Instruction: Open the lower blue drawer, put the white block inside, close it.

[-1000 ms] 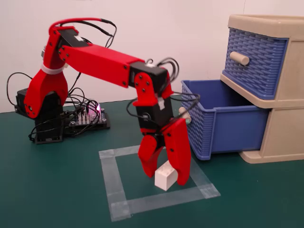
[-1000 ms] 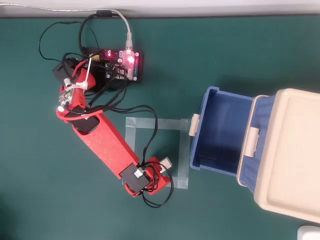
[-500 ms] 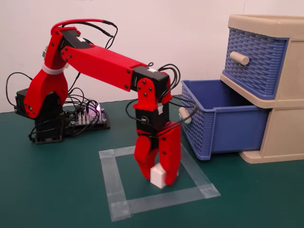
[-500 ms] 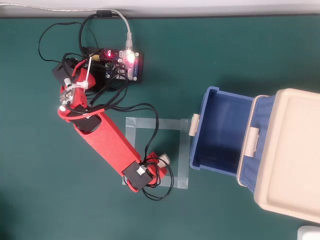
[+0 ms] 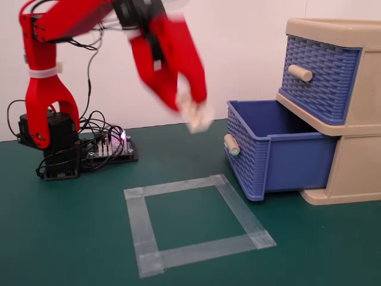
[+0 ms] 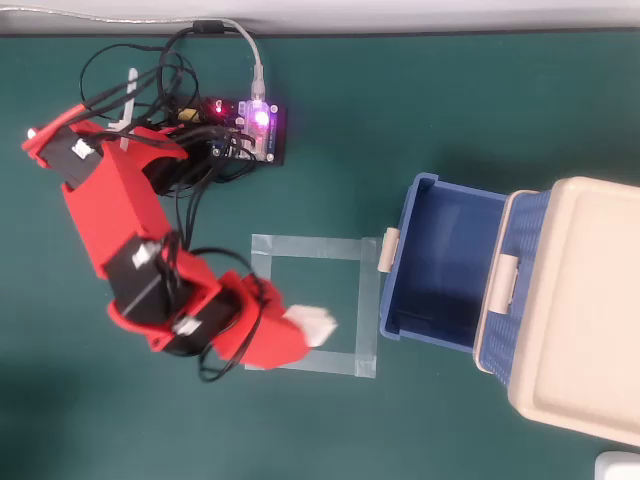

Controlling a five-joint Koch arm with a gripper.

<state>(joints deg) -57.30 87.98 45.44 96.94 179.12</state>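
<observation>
- The gripper (image 5: 191,116) was closed on the block (image 5: 197,121), holding it high above the bench; motion blur hid the exact grip.
- In the overhead view the block (image 6: 313,327) hung over the taped square (image 6: 364,300), near its bottom edge.
- The lower drawer (image 5: 277,156) stood pulled open at the bench's right side, handle (image 5: 231,145) facing the arm, apparently empty.
- The drawer (image 6: 443,262) lay to the block's right in the overhead view, so the next move was probably a carry that way, clearing the front wall.
</observation>
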